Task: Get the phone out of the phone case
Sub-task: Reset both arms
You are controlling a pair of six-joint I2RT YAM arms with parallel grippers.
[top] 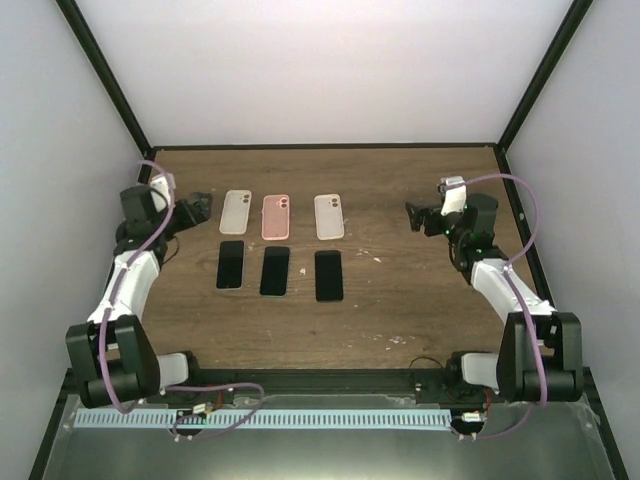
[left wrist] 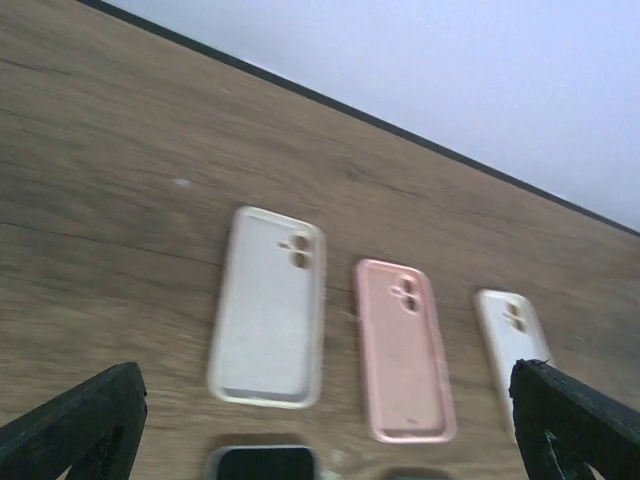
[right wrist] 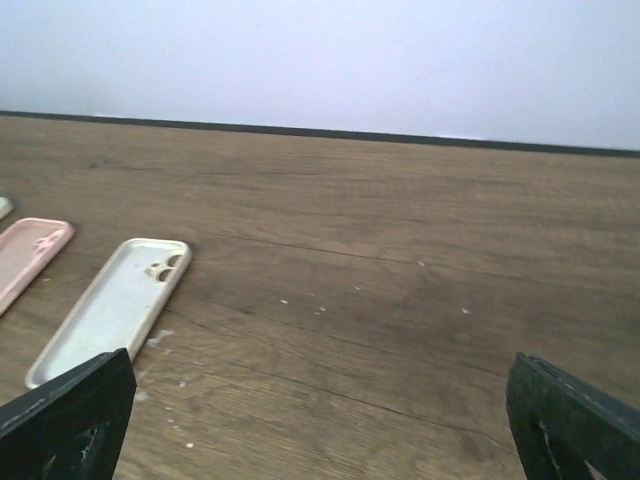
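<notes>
Top view: arm bases (top: 110,360) are seen nearest. The left gripper (top: 200,208) and right gripper (top: 412,215) are held above the table (top: 400,310), with nothing gripped. Three dark phones (top: 275,270) are laid mid-table, each just in front of an empty case (top: 275,217) (apparently already parted). Left wrist: fingers (left wrist: 90,420) are spread wide. Right wrist: fingers (right wrist: 70,410) likewise wide. Phones are judged rigid, slick, thin; long edges should be pinched.
</notes>
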